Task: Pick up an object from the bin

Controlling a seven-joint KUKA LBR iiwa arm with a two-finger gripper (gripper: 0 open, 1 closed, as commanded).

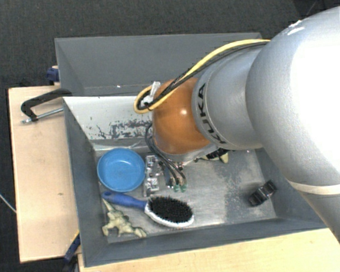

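My gripper [154,176] hangs under the orange wrist cover, low in the left half of the bin. It is right beside the rim of a blue bowl [121,170] on its left. Just below it lies a hairbrush [166,211] with a blue handle and an oval white head of black bristles. The gripper sits above the point where the handle meets the head. Nothing shows held in it.
A pale olive toy figure [121,222] lies in the front left corner, under the brush handle. A small black block [261,193] rests at the front right. A yellow and black bit [220,155] peeks out under the arm. The arm covers the bin's right rear.
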